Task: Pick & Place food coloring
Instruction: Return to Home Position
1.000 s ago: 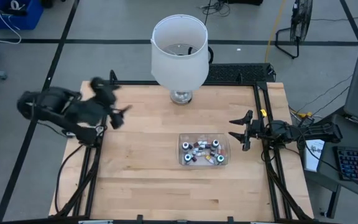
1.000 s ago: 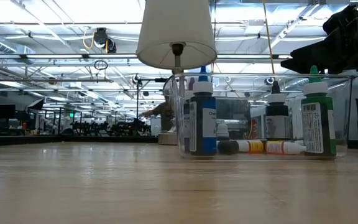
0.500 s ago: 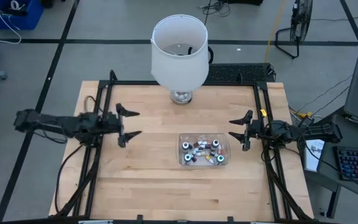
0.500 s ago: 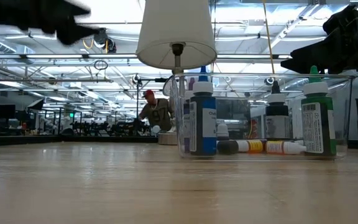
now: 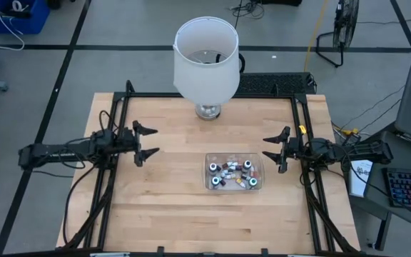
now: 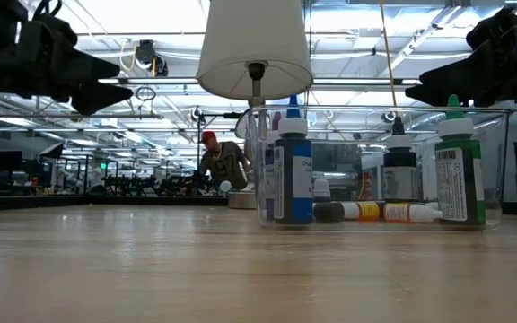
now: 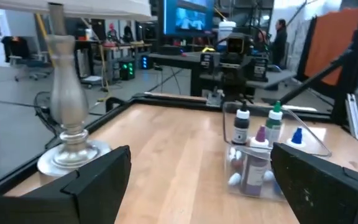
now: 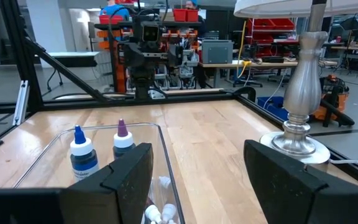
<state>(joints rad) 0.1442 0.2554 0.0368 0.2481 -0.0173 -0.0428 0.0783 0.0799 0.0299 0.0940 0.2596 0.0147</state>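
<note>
High view: both arms are held raised at opposite edges of the table [image 5: 170, 214], pointing inward at each other.
Left gripper [image 5: 154, 141]: at the left edge, fingers spread wide apart and holding nothing; well apart from the bin.
Right gripper [image 5: 266, 147]: at the right edge, fingers likewise spread and empty; just beside the bin's right end, not touching it.
Food coloring [image 5: 232, 173]: all gathered inside the clear bin [image 5: 234, 155], right of the table's centre.
Low view: blue bottle [image 6: 293, 166], a dark-bodied bottle [image 6: 399, 175] and green bottle [image 6: 459, 170] stand upright in the bin; small bottles [image 6: 366, 212] lie on their sides between them.
Lamp [image 5: 205, 57]: white shade on a metal base, at the table's far edge behind the bin.
Background: a person [image 6: 218, 161] shows far across the room.
</note>
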